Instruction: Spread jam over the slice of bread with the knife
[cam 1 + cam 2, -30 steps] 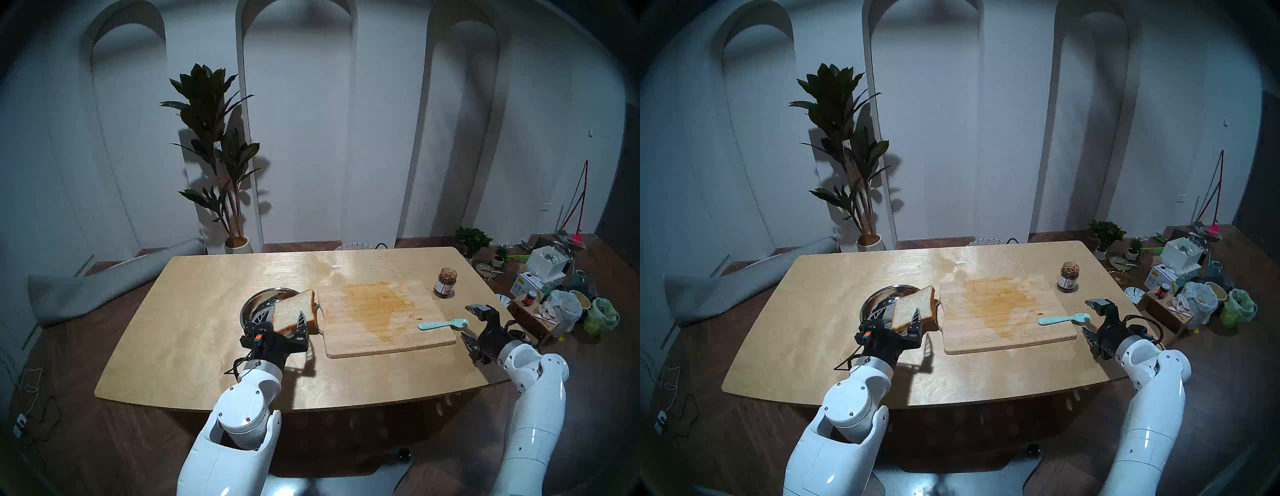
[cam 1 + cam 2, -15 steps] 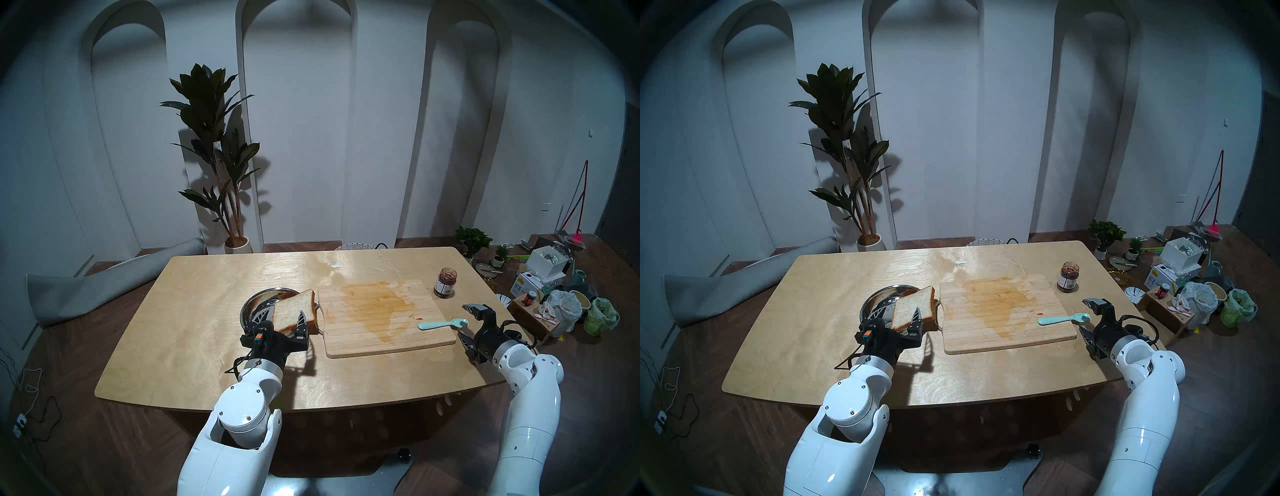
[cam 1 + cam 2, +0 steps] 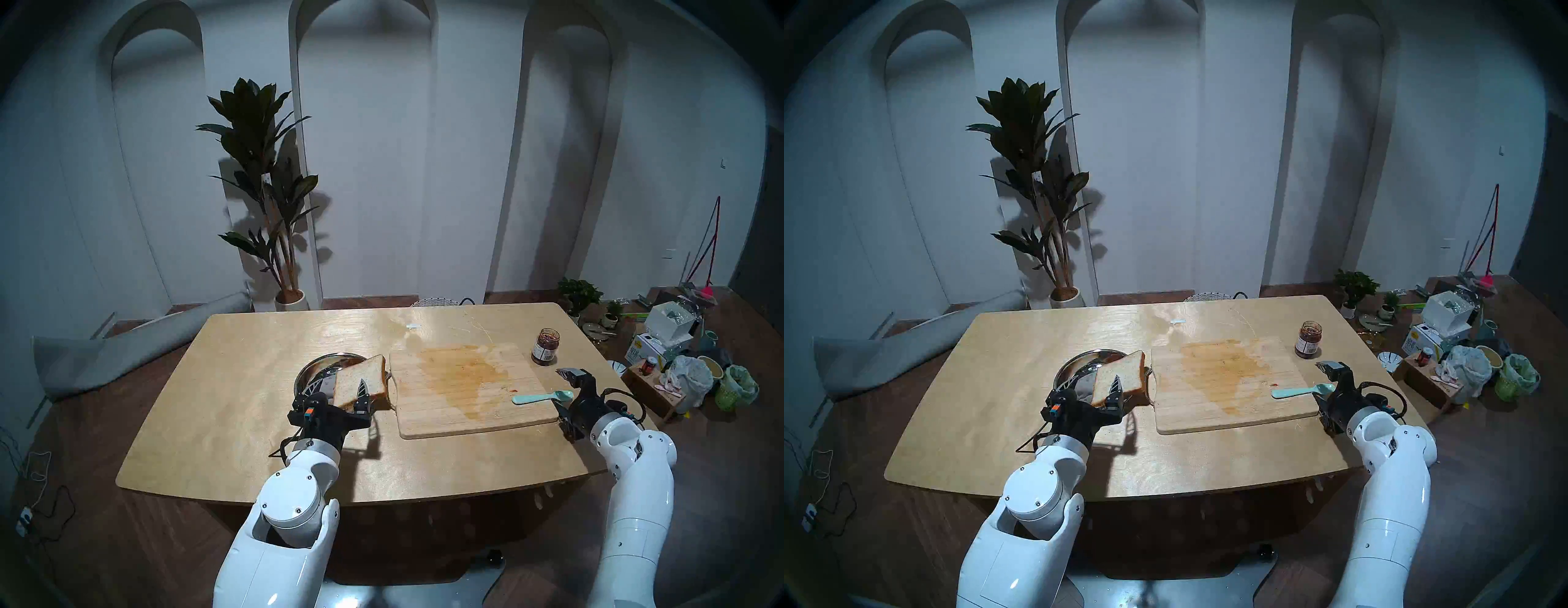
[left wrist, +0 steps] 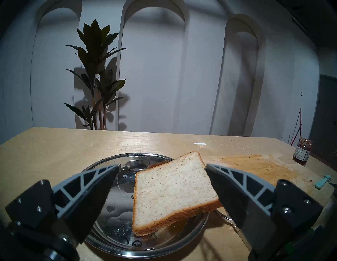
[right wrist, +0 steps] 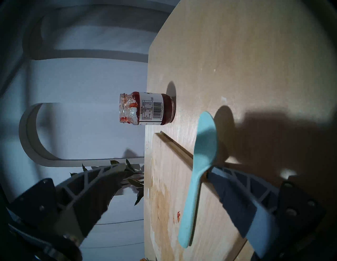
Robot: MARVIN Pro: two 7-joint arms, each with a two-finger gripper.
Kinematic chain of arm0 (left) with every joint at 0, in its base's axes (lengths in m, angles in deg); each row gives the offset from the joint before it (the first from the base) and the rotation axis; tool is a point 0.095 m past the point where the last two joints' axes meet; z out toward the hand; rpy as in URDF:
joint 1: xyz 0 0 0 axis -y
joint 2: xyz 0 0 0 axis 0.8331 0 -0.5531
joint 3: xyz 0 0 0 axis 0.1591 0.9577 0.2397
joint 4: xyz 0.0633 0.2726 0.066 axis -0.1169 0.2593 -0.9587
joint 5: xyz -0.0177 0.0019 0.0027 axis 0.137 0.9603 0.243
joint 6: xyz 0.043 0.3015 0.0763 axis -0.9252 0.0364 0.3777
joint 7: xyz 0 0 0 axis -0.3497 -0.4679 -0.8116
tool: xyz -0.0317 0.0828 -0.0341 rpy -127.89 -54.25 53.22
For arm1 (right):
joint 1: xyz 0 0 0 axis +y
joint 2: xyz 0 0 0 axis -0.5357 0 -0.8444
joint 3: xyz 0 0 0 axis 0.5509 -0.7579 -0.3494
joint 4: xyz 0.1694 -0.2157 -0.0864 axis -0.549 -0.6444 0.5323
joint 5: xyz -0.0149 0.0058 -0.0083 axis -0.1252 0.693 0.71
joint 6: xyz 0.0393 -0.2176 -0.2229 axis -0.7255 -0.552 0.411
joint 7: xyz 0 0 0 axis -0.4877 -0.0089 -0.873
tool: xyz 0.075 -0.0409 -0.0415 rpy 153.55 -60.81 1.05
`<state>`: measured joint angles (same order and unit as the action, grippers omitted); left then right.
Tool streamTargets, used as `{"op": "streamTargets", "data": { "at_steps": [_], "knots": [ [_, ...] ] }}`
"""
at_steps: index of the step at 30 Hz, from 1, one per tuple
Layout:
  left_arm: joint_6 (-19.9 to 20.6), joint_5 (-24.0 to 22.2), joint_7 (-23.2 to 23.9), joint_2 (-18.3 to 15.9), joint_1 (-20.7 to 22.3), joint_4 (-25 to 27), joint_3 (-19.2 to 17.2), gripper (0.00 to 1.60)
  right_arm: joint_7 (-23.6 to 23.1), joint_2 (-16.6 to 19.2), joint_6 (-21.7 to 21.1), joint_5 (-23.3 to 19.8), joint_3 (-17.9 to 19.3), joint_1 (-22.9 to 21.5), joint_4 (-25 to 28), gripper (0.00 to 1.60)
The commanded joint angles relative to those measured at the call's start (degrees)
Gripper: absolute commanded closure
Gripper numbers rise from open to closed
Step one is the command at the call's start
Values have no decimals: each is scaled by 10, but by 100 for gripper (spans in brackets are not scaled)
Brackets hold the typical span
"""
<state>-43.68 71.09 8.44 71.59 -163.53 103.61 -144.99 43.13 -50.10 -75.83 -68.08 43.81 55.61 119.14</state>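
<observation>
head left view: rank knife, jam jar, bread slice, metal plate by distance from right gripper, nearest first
From the right gripper:
1. knife, beside it on the cutting board's right edge.
2. jam jar, behind it on the table.
3. bread slice, across the board.
4. metal plate, just beyond the bread.

on the wooden desk point(image 3: 237, 382) a slice of bread point(image 3: 358, 378) leans over a metal plate point(image 3: 312, 371), just left of a stained cutting board point(image 3: 466, 388). the left gripper point(image 3: 339, 392) is spread around the bread's near edge. a mint-green knife point(image 3: 541, 397) lies on the board's right side, its rounded end between the fingers of the spread right gripper point(image 3: 566, 392). the jam jar point(image 3: 545, 346) stands beyond the board's far right corner.
</observation>
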Motion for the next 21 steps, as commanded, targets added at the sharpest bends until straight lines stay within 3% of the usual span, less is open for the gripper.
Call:
{"op": "streamTargets", "data": {
  "at_steps": [1,21],
  "knots": [
    [-1,0,4,-2,8,10,0,0,-9,-11,10,3,-9,-9,-3,0],
    [4,-7,14,-6,15,7,-12,0,-37,-11,50,32,-30,-36,-32,0]
  ]
}}
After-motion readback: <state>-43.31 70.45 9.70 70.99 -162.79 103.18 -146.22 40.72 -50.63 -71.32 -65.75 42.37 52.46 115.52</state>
